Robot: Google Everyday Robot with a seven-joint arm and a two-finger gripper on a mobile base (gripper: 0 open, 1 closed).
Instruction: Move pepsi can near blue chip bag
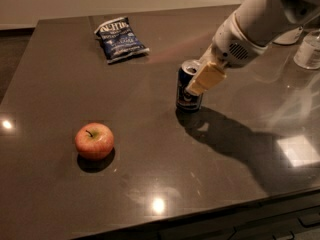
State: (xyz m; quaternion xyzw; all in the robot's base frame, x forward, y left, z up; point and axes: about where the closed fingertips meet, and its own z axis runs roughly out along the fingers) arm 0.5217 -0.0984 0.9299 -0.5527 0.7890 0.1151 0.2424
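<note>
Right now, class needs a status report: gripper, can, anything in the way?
Gripper at top of pepsi can. Can upright, apart from blue chip bag. Apple off to the side, not between them.

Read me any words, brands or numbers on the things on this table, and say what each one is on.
Blue chip bag: KETTLE, in dark lettering across its white top band.
Pepsi can: a round pale logo low on its side, no readable words; the gripper at its rim covers the upper side.
Apple: no text.
</note>
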